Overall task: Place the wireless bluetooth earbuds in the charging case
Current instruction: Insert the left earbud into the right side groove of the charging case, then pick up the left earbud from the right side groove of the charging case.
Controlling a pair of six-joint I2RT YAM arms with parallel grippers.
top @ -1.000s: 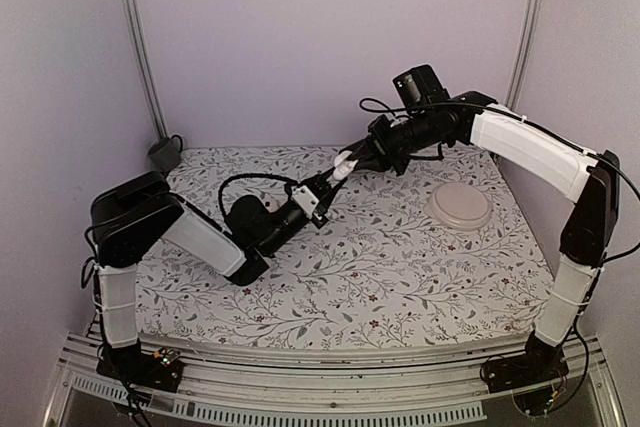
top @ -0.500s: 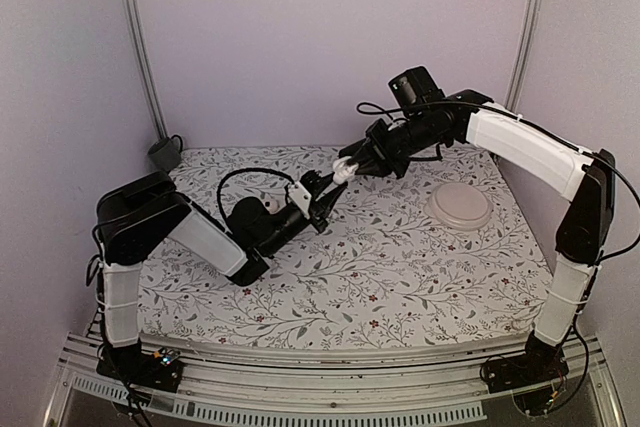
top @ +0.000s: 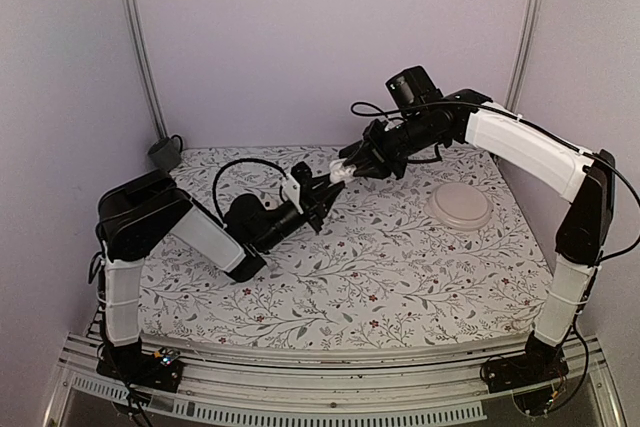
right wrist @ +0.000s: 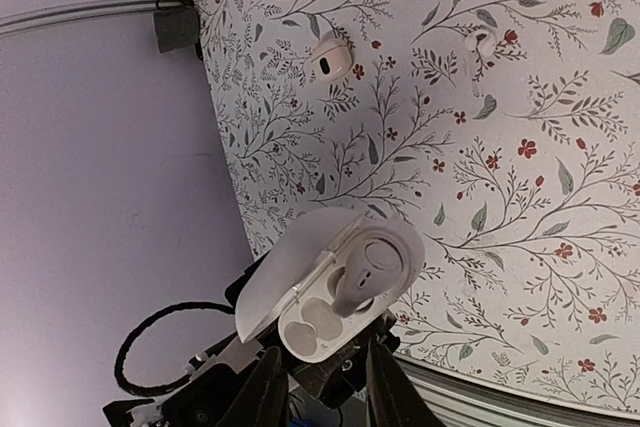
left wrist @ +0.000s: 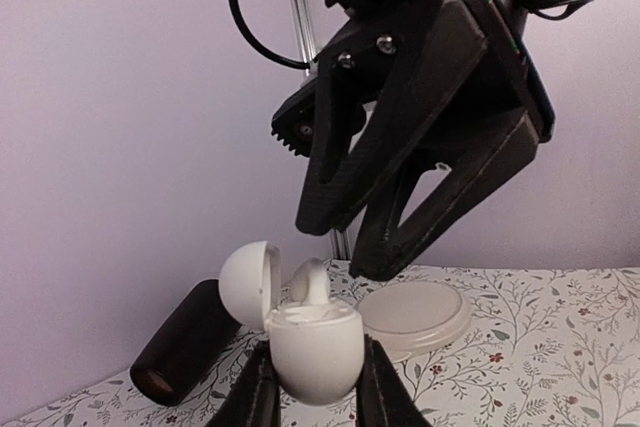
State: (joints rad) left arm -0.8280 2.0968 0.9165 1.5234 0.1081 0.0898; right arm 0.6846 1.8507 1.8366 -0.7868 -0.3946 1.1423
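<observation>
Top view, left gripper: I see it [top: 305, 195] raised above the desk, clamped on the small glossy white pebble-shaped plastic charging case [top: 296, 188].
Top view, right gripper: black [top: 345, 169], just beside the case on its upper right. From here I cannot tell how wide it stands.
Top view, desk: flat, under a white cloth [top: 400, 267] printed with grey sprigs and small red flowers.
Top view, dish: a pale round matte dish [top: 459, 207] lies flat on the right, well apart from both grippers.
Left wrist view, case: its smooth rounded body is pinched between my two black fingers, with the domed lid hinged open to the left.
Left wrist view, earbud: a tiny glossy white plastic earbud [left wrist: 312, 282] stands in the case, its rounded end above the rim.
Left wrist view, right gripper: it hangs just above the case, its angular black fingers partway apart with nothing between them.
Right wrist view, case: open below my fingers. The earbud lies in one socket, and the other socket shows its smooth moulded hollow.
Right wrist view, second earbud: it [right wrist: 480, 44] lies on the cloth, well apart from the case.
Right wrist view, lump: a white round lump with a dark spot [right wrist: 330, 59] sits on the cloth near the second earbud.
Right wrist view, corner: a small grey box [right wrist: 175, 29] sits at the desk's edge.
</observation>
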